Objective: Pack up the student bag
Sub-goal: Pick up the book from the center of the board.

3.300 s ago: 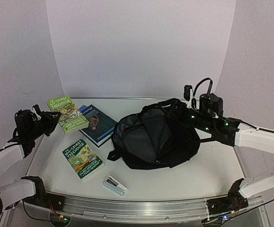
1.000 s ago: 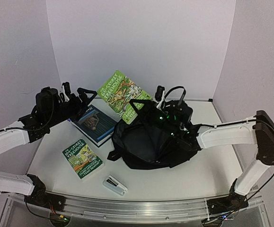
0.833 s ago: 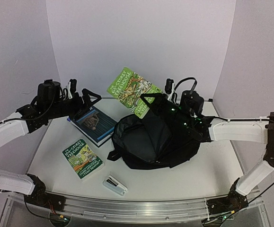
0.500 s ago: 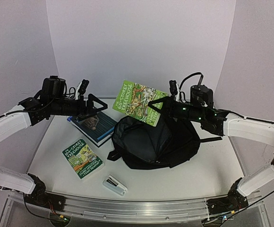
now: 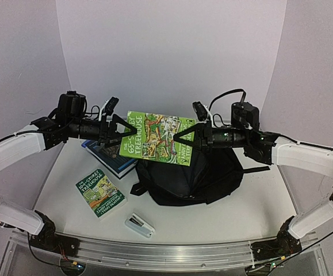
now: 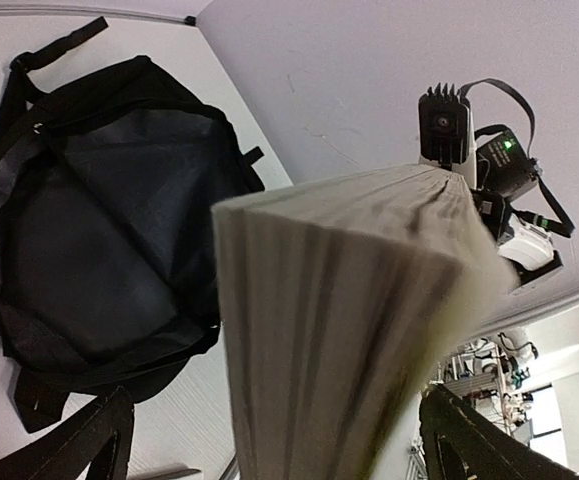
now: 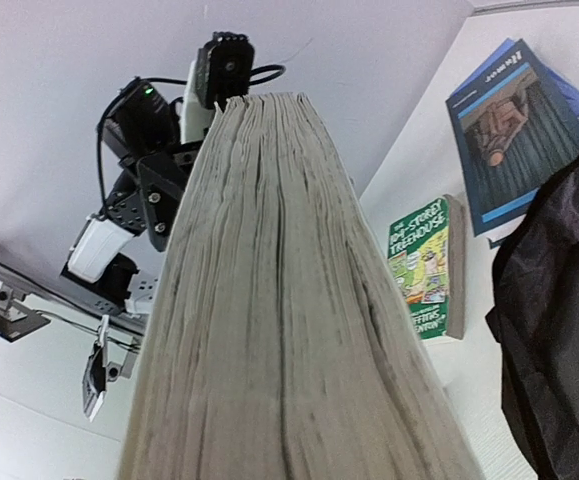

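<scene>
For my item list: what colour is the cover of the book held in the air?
Bright green with cartoon drawings; the book shows best in the top external view.

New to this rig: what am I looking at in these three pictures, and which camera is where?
A left arm and a right arm, each ending in a two-finger claw. The wide picture is from a fixed camera above and behind them; the others from a camera on each wrist. The right claw grips a green book in the air by the black backpack. The left claw is open, its fingers straddling the book's opposite edge. On the table: a blue book, a second green book, a stapler-like item.
</scene>
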You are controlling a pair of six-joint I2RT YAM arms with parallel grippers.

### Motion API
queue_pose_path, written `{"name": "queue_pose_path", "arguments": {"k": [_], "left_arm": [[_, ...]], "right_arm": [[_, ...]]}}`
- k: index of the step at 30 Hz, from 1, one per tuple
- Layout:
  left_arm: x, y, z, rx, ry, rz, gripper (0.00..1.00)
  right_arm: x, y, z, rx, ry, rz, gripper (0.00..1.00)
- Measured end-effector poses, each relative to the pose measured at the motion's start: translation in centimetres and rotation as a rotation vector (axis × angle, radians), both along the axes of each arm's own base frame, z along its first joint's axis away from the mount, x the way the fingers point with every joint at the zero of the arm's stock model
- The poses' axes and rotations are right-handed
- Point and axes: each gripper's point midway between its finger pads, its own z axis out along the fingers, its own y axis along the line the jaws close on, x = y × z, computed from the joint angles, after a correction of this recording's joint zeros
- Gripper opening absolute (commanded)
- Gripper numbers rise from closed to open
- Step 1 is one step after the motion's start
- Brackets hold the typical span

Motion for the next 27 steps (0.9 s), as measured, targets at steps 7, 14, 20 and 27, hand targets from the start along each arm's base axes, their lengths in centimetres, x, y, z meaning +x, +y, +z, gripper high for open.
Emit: {"name": "queue_pose_path", "arguments": {"k": [7, 14, 20, 27], "left_arm": [[-1.6, -1.0, 1.1, -0.1, 0.001, -0.123, 0.76], [-2.5, -1.2, 2.0, -0.15, -0.006, -0.177, 0.26], [-2.8, -1.3, 2.1, -0.168, -0.002, -0.193, 0.0], [-1.4, -0.8, 0.5, -0.134, 0.042, -0.078, 0.0]], "right_arm": [[-1.3, 0.3, 1.9, 0.079, -0.013, 0.084, 0.0], [-1.5, 0.8, 1.2, 0.081, 0.022, 0.116, 0.0], [-1.3, 0.9, 0.6, 0.075, 0.045, 0.116, 0.28], [0.7, 0.5, 0.0, 0.058, -0.012, 0.018, 0.89]]}}
